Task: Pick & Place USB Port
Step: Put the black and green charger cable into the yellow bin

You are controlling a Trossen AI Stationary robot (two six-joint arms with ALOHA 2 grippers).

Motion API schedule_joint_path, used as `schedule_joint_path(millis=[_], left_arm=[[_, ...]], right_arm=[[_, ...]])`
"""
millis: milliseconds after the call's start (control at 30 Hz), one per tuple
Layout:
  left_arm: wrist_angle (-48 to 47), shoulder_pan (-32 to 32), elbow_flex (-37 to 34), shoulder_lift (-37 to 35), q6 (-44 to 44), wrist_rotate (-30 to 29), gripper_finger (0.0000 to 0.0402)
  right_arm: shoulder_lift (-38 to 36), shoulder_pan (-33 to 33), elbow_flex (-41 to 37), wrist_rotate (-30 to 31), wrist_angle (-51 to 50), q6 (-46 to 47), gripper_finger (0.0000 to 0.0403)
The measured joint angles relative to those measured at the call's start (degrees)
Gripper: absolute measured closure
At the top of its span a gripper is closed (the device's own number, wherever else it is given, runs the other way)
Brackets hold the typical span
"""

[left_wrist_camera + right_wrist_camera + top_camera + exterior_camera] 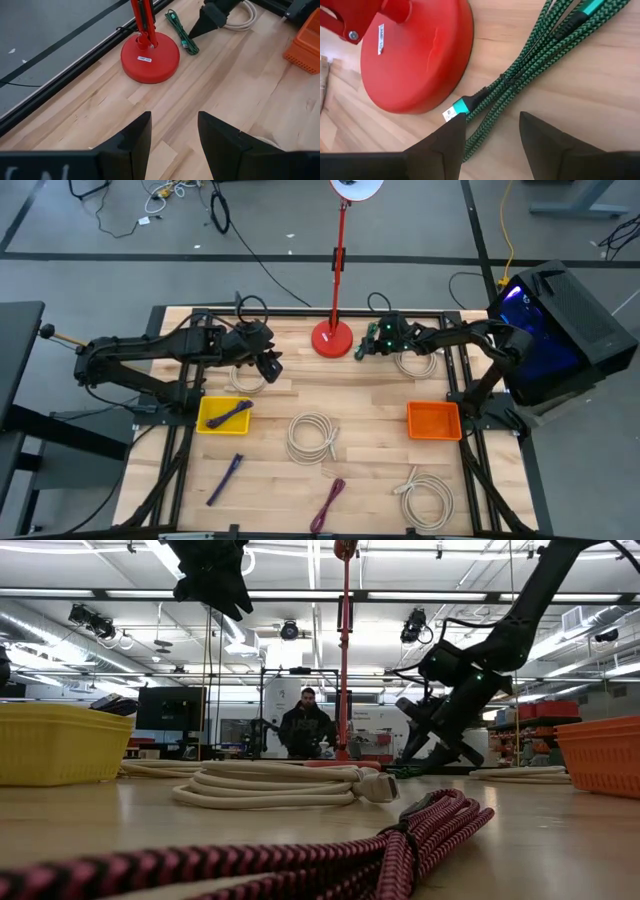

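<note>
Green braided USB cable [520,75] sits top-centre by the red lamp base [415,55]; right gripper [490,132] hovers spread apart, probably lining up. Next: drop, pinch. Left gripper [172,135] idles apart too.

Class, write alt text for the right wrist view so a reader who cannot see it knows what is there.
The right gripper, jaws open, hovers just above a bundled green braided USB cable lying on the light wooden table. The cable's teal-collared plug lies beside the round red lamp base.
</note>
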Motion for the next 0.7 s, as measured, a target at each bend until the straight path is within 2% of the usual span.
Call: schedule_joint_path(millis=[433,700], left_arm=[[0.0,0.1,0.0,0.0,1.7,0.0,0.0234],[0.0,0.1,0.0,0.0,1.8,0.0,0.0234]], right_arm=[[-0.3,2.2,0.0,2.5,0.0,-1.4,0.0219],[-0.6,4.1,0.0,2.5,0.2,-2.5,0.0289]])
